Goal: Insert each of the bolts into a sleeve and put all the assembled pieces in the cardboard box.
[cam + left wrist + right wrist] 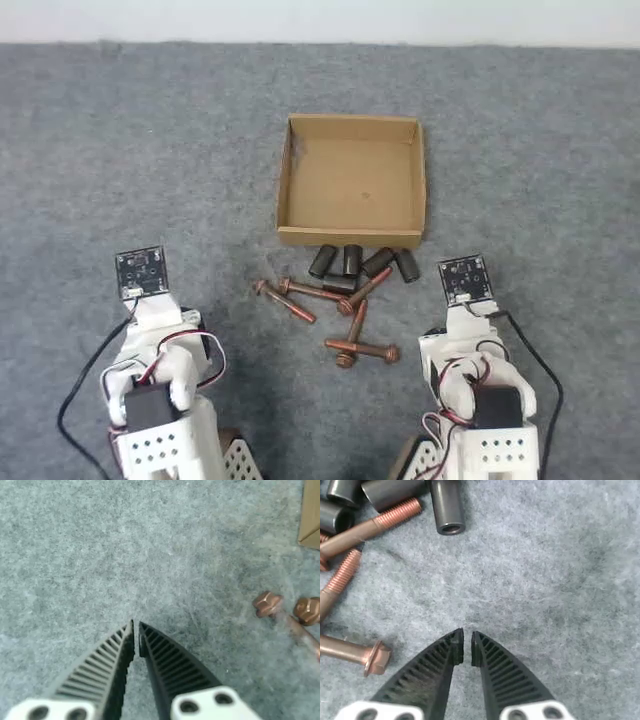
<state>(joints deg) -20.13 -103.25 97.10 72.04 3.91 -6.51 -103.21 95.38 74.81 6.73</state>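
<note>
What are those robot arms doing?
Nothing is held right now. The left gripper and right gripper are both shut over the grey carpet. Copper-coloured metal bolts and short dark sleeves lie loose in front of the open brown cardboard box. No bolt is in a sleeve yet, and the box holds none.

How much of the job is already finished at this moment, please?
Nothing looks done: the cardboard box is empty. Nothing is in hand: the left gripper and right gripper are shut on nothing. Everything is left: the bolts and sleeves lie loose on the carpet, none assembled.
</note>
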